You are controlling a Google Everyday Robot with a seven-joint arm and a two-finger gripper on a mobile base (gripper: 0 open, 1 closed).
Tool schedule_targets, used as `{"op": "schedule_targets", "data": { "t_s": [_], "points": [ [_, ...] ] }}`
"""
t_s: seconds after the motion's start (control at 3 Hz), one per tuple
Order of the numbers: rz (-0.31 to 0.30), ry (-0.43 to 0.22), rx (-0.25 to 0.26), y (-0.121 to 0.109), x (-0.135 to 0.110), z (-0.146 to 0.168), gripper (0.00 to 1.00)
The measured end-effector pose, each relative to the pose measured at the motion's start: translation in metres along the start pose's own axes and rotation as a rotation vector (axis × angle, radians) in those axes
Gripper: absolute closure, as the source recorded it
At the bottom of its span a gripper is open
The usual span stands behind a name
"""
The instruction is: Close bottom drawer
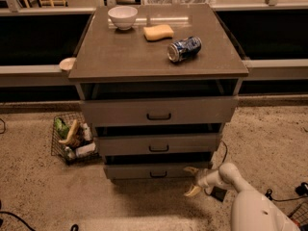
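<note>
You see a cream two-finger gripper [192, 181] at lower right, by the grey-brown bottom drawer [130, 171] with its dark bar handle [158, 174].

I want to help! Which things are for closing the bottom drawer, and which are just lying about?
For the job: bottom drawer, gripper open by its right end.
Just lying about: bowl, sponge, tipped can on top; wire basket on floor.

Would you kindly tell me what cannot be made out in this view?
In the camera view:
Inside of the bottom drawer: hidden in shadow under the middle drawer.
The claw, open at the bottom drawer's right front corner: whether it touches the panel is unclear.
Some contents of the basket: too small to name.
The arm: cut off by the bottom edge.
</note>
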State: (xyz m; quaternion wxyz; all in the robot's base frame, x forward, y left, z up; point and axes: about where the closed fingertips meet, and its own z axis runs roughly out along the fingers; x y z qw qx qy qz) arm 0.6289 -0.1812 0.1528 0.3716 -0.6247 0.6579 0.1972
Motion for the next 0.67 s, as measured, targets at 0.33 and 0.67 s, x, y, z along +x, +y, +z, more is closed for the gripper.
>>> {"op": "schedule_targets", "data": {
  "t_s": [0.33, 0.67],
  "points": [
    [-0.003, -0.050, -0.041, 0.013, -0.004, -0.002, 0.00],
    [-0.029, -0.123, -0.154, 0.042, -0.019, -0.009, 0.00]
  ]
}}
